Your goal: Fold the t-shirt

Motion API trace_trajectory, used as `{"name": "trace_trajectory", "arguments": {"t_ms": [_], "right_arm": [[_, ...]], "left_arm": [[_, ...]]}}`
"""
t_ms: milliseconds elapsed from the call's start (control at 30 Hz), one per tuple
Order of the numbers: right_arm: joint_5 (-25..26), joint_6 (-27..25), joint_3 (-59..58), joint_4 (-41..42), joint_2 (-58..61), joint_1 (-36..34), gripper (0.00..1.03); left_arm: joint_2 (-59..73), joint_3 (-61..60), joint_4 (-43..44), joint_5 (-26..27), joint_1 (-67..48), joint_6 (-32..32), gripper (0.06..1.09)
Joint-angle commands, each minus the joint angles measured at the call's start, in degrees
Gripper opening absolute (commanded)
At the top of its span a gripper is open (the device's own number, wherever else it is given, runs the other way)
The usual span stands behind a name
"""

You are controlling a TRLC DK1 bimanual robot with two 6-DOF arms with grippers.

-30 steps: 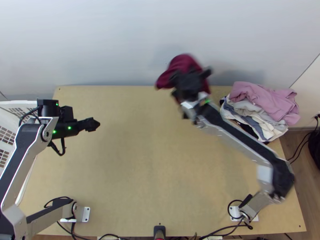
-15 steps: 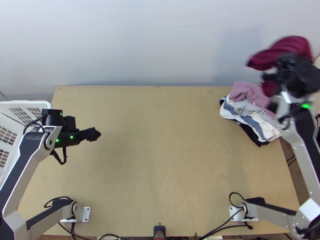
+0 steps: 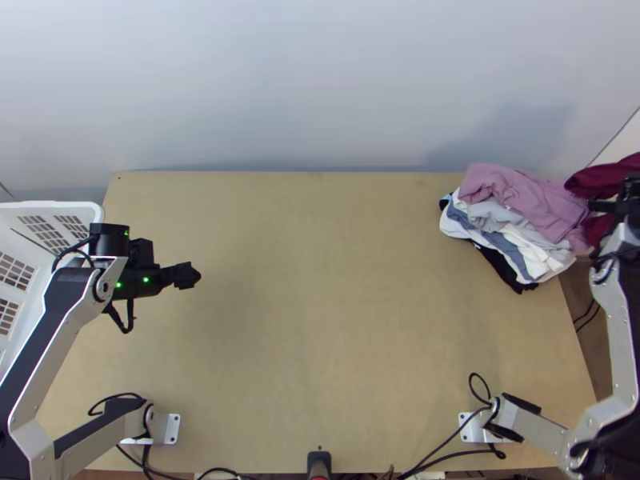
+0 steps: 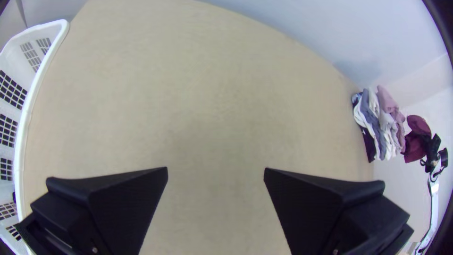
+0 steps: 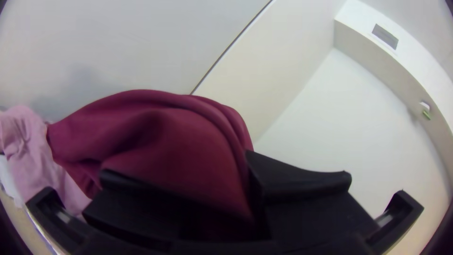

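My left gripper (image 3: 186, 276) hangs over the table's left side; in the left wrist view the left gripper (image 4: 216, 174) stands open with nothing between its fingers. At the top view's right edge my right gripper (image 3: 614, 206) is beyond the table, shut on a bunched maroon cloth (image 3: 600, 178), which hangs beside the clothes pile. In the right wrist view the right gripper (image 5: 178, 165) pinches the maroon cloth (image 5: 160, 137), whose folds bulge up over the fingers. Whether it is a t-shirt I cannot tell.
A pile of clothes, pink cloth (image 3: 520, 196) on top, with white, blue-grey and black cloth (image 3: 504, 268) under it, lies at the table's back right corner. A white basket (image 3: 94, 210) stands at the left edge. Behind the table (image 3: 320, 320) rises a pale wall.
My right gripper has carried the maroon cloth from the table's back middle rightward, over the pile, and then lower beyond the right edge. The left arm has shifted slightly toward the near edge.
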Motion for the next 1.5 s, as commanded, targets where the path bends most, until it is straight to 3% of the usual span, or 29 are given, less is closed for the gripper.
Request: {"name": "trace_trajectory", "arguments": {"t_ms": [0,233,400,967,1067,1167,1233,1467], "right_arm": [[4.7,4.3,-2.1,7.3,8.8,4.6,0.03],[14.2,7.9,7.2,7.3,13.9,18.0,0.03],[16.3,8.8,11.4,7.3,14.9,22.3,0.03],[15.7,9.6,-4.7,5.5,15.4,21.8,0.05],[15.8,11.4,-6.2,3.1,14.5,23.2,0.45],[15.7,16.8,-4.3,-5.5,12.3,23.5,0.83],[14.9,21.1,-0.8,-13.1,10.6,23.4,0.98],[8.2,29.6,15.1,-34.1,6.1,22.5,1.0]], "left_arm": [[0.0,0.2,-0.1,-0.6,1.9,1.0,1.05],[-0.3,-0.9,-1.1,-0.5,9.0,5.6,1.05],[-0.3,-1.8,-1.1,-0.4,11.2,7.0,1.05],[0.4,-2.2,-0.6,-0.2,11.0,7.6,1.05],[0.7,-2.0,-0.6,-0.2,10.9,7.6,1.05],[0.7,-1.9,-0.6,-0.2,10.7,7.5,1.05],[0.6,-2.1,-0.6,-0.3,10.8,7.5,1.05],[0.5,-2.3,-0.9,-0.3,10.3,7.5,1.05]]}}
